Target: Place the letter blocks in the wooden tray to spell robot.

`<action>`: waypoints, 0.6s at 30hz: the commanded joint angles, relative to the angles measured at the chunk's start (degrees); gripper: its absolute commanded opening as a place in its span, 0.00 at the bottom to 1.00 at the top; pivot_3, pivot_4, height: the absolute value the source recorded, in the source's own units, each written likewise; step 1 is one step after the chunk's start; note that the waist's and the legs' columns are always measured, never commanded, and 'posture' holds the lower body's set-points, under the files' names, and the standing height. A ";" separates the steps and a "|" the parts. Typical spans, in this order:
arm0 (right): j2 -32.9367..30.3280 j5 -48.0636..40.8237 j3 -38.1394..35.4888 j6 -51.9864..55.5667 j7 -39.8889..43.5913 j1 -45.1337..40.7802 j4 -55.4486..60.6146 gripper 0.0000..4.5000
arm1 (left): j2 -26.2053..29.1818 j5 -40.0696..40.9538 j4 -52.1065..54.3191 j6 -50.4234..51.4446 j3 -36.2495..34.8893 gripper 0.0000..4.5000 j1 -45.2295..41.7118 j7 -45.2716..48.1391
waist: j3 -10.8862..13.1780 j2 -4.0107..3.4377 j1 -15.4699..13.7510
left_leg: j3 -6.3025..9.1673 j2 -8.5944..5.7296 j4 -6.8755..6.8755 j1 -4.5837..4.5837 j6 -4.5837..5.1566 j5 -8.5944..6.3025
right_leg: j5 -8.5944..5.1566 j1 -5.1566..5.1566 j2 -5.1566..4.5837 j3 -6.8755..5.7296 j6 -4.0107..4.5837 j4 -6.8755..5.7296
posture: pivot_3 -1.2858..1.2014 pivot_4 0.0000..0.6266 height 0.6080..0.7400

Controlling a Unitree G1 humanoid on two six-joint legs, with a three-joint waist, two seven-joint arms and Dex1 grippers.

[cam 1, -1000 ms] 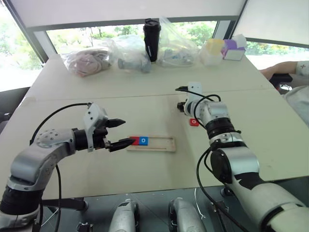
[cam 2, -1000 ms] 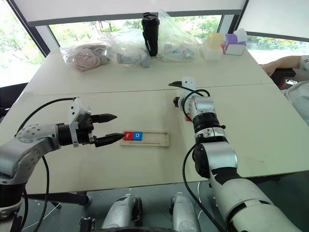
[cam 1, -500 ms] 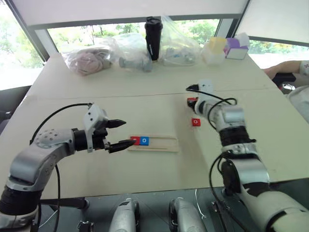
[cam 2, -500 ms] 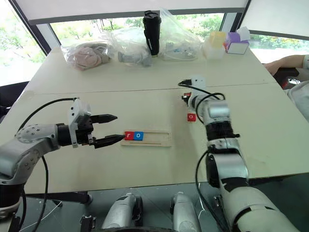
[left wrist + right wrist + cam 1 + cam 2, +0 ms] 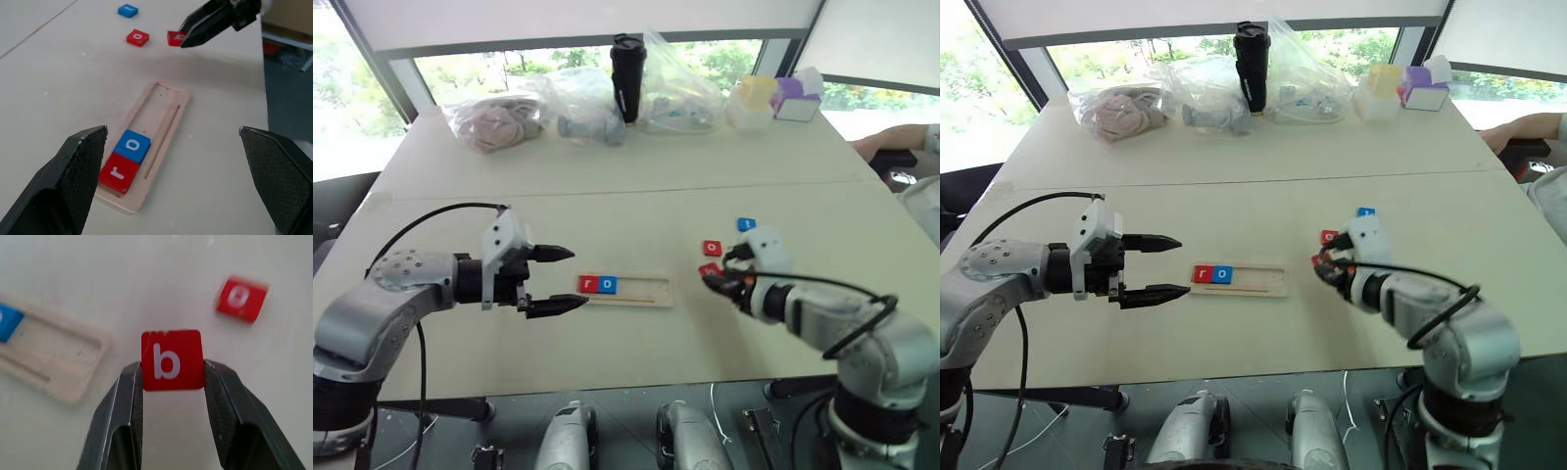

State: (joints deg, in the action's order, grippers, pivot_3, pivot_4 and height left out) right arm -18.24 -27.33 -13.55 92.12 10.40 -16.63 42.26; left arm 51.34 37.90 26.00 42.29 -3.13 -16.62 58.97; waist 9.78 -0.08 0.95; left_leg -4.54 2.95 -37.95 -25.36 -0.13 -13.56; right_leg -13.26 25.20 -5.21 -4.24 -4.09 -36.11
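— Between the two black fingers of the right gripper [image 5: 171, 369] sits the red b block [image 5: 172, 360], yes? Is it really clamped?

— Yes. In the right wrist view both fingers press on the two sides of the tile, and the white b faces the camera, upright. The block is above the table, not on it.

— And from this gripper, which way lies the wooden tray [image 5: 641, 291]?

— Toward the robot's left, and well apart. Its long axis runs left to right across the table. The red r block [image 5: 587, 284] and the blue o block [image 5: 607, 285] lie already in its left end, touching each other. The free groove begins just beside the blue o and goes on to the right end, which is the end nearer to the right gripper.

— So I judge that the b must travel to the left along this axis and come down next to the blue o?

— I think so, third place. The left gripper [image 5: 555, 280] is near the tray's left end, its fingers wide apart and holding nothing.

— What lies behind the right gripper?

— The red o block [image 5: 712, 248] just beside it on the table, and the blue t block [image 5: 746, 224] a little farther.
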 commanded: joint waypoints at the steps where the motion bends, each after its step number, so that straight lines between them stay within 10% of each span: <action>1: 5.48 2.16 -0.61 0.38 -7.20 2.24 3.31 0.26 | 0.99 -0.57 -0.35 -0.74 0.28 1.00 -0.82 1.34 | -0.01 0.01 -0.06 | -0.01 0.00 -0.01 0.00 0.00 0.00 | 0.00 0.00 0.00 0.02 0.00 0.00 | 0.52 0.24 1.00; 18: 14.45 7.59 4.01 0.38 -23.52 6.32 6.52 0.26 | 0.93 -2.34 -1.47 -1.09 1.09 1.00 -1.01 2.03 | 0.00 0.01 -0.20 | 0.03 0.00 0.00 -0.03 0.00 0.00 | -0.01 0.03 0.02 0.02 0.01 0.01 | 0.52 0.24 1.00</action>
State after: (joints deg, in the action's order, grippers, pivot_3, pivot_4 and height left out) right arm -3.43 -20.28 -9.41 92.12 -12.25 -10.31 46.89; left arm 51.70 35.61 24.25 41.94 -1.48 -17.55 60.86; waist 9.78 -0.07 0.75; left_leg -4.51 2.94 -37.95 -25.39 -0.13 -13.56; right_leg -13.27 25.23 -5.19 -4.21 -4.08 -36.11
